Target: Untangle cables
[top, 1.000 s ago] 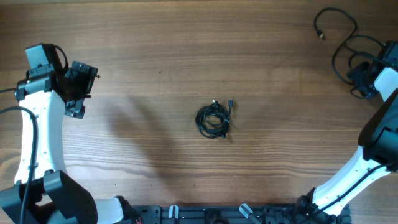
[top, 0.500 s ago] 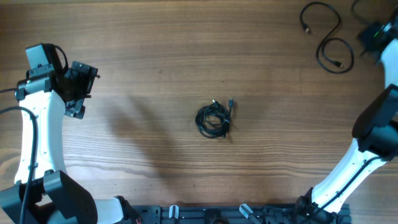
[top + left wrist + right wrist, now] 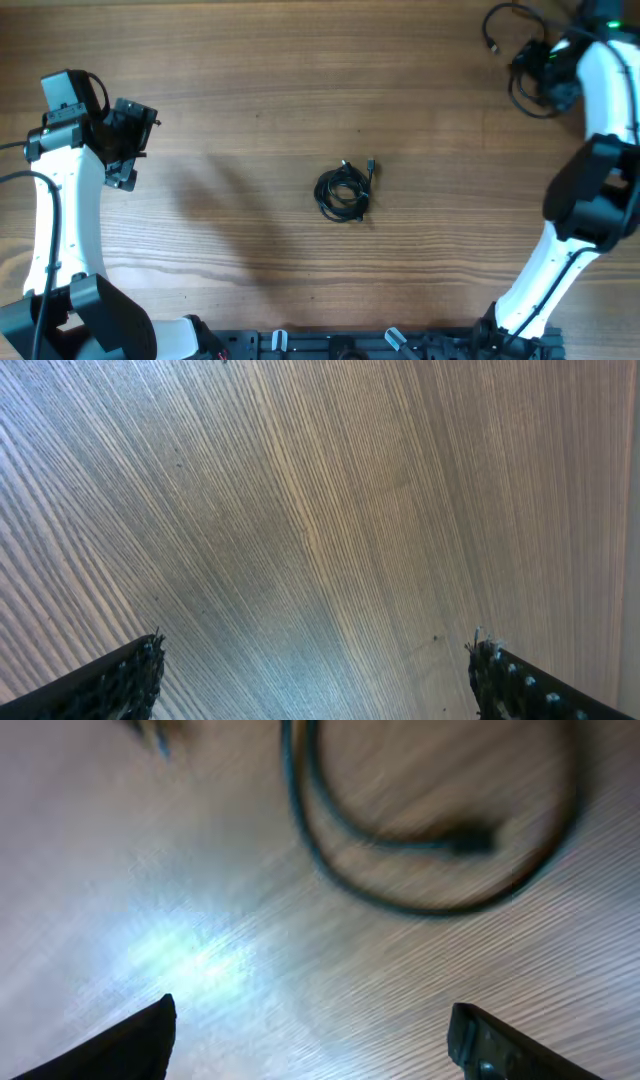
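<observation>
Brown wooden table (image 3: 250,80) holds a knot of thin black cables (image 3: 345,190) at centre and a loose black cable loop (image 3: 465,840) under the released right gripper (image 3: 310,1040); the left gripper (image 3: 315,670), also released, should better pin the knot before pulling.

Overhead I get sharp, even light, with soft shadows across the brown wooden bench (image 3: 250,80). My right wrist view is motion-blurred, smearing the thin black cable loop (image 3: 420,907), with white glare at left.

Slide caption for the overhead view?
Knotted cable bundle at centre; open right gripper above loose cable loops, far right; open left gripper at left edge.
</observation>
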